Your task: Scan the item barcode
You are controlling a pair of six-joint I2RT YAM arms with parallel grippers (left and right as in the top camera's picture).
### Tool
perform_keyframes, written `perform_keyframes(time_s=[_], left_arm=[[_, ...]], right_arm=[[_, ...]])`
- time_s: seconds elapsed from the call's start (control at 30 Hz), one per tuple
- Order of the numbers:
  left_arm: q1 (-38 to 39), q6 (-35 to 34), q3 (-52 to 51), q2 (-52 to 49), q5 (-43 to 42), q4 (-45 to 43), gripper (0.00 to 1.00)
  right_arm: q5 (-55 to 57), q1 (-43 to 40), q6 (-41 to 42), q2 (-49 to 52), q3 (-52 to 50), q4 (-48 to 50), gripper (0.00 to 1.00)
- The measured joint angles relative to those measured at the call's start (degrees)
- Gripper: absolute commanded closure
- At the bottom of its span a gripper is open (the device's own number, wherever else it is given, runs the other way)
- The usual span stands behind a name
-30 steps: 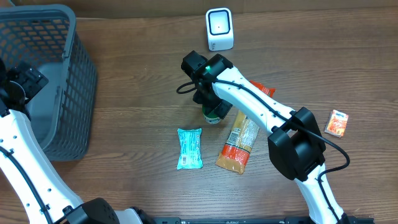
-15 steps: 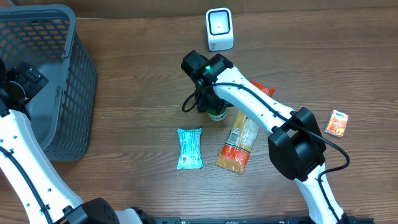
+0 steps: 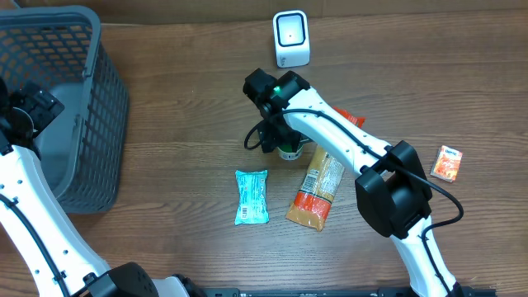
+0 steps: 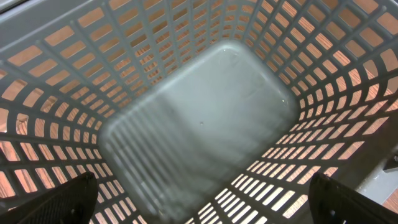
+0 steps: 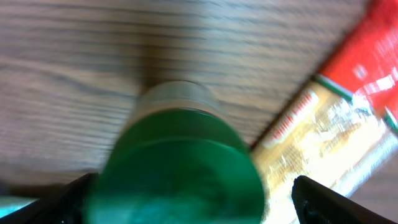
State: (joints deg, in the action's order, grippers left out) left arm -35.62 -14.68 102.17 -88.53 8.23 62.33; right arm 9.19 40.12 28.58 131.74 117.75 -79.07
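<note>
A bottle with a green cap (image 5: 177, 168) stands on the wooden table and fills the lower middle of the right wrist view. My right gripper (image 5: 196, 202) is open around it. The right fingertip (image 5: 323, 199) stands apart from the cap, while the left one sits close to its edge. From overhead the bottle (image 3: 289, 152) peeks out under the right gripper (image 3: 280, 140). The white barcode scanner (image 3: 291, 37) stands at the back of the table. My left gripper (image 4: 199, 202) hangs open over the grey basket's floor (image 4: 199, 118), holding nothing.
The grey mesh basket (image 3: 99, 124) takes up the left side. A teal packet (image 3: 252, 196) and a yellow-orange snack pack (image 3: 317, 190) lie in front of the bottle. The snack pack's red end (image 3: 351, 120) shows behind the right arm. A small orange box (image 3: 447, 163) lies far right.
The right gripper's jaws have spread wide around the green-capped bottle, which now stands on the table. The left arm has not moved.
</note>
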Motion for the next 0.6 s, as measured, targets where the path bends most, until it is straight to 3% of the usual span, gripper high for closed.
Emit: perform_keyframes(time_s=[0.13, 0.6], left_arm=[[0.0, 0.0, 0.0, 0.0, 0.0, 0.0, 0.00], [0.0, 0.0, 0.0, 0.0, 0.0, 0.0, 0.00]], right_arm=[[-2.5, -1.2, 6.8, 0.0, 0.0, -0.4, 0.00], [-8.0, -1.4, 16.7, 0.0, 0.0, 2.4, 0.00]])
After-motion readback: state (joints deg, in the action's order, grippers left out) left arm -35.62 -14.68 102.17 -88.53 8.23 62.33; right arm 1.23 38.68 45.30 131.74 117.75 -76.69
